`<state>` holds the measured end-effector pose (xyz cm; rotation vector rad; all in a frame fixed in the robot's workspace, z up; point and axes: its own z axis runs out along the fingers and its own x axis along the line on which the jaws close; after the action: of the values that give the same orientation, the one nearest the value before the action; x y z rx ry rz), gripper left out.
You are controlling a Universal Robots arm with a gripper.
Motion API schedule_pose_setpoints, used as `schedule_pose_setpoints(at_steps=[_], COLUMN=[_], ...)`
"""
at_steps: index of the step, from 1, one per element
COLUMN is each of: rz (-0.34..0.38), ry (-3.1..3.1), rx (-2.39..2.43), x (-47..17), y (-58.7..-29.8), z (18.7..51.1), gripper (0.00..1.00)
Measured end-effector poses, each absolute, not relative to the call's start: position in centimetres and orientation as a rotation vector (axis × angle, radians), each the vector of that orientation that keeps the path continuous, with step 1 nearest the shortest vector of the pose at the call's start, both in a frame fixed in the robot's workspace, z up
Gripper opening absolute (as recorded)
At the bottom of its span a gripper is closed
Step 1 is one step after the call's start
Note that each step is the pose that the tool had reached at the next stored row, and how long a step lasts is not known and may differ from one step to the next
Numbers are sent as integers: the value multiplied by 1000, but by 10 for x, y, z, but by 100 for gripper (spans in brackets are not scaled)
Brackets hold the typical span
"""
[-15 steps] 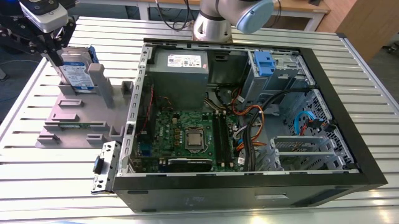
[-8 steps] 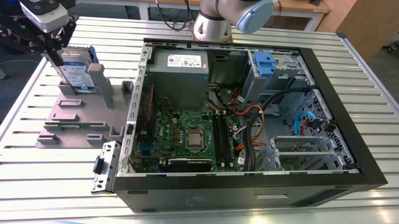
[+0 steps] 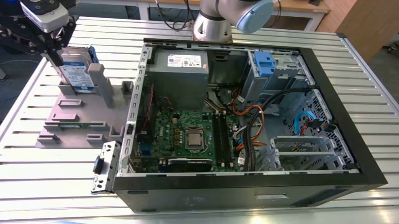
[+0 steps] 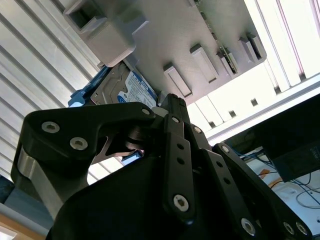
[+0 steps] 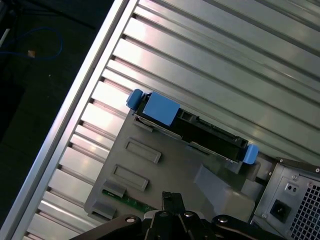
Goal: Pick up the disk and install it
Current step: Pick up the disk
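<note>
On the table (image 3: 56, 189), upper left of the exterior view, the gripper (image 3: 55, 57) is by the disk (image 3: 78, 74), shut but not squeezing it; a straight middle hold seems best.

gripper (image 3: 55, 55) over upright disk (image 3: 76, 71), grey stand (image 3: 78, 114)

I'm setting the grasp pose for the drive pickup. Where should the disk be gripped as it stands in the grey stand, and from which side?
Take the disk by its free top edge, coming down from above and pinching across its broad faces. It stands on edge in the grey stand, whose slot and post hem in its lower part.
</note>
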<state>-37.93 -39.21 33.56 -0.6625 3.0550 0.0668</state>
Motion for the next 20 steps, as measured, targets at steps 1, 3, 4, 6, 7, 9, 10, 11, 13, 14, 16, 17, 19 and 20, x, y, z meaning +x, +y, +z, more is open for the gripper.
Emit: schedule_pose_setpoints(at_steps=[1, 3, 4, 6, 7, 9, 10, 11, 13, 14, 16, 17, 19, 20], rz=[67, 67, 67, 67, 67, 67, 67, 67, 67, 67, 67, 67, 66, 65], ry=[3055, 3054, 3054, 3054, 3054, 3053, 3053, 3053, 3053, 3052, 3052, 3052, 3049, 3049], rx=[-664, -666, -667, -669, -670, -671, -672, -673, -675, -675, -677, -678, -693, -695], x=[-379, -379, -379, -379, -379, -379, -379, -379, -379, -379, -379, -379, -379, -379], y=[-392, -392, -392, -392, -392, -392, -392, -392, -392, -392, -392, -392, -392, -392], z=[336, 336, 336, 336, 336, 336, 336, 336, 336, 336, 336, 336, 336, 336], gripper=[11, 11, 11, 11, 11, 11, 11, 11, 11, 11, 11, 11, 11, 11])
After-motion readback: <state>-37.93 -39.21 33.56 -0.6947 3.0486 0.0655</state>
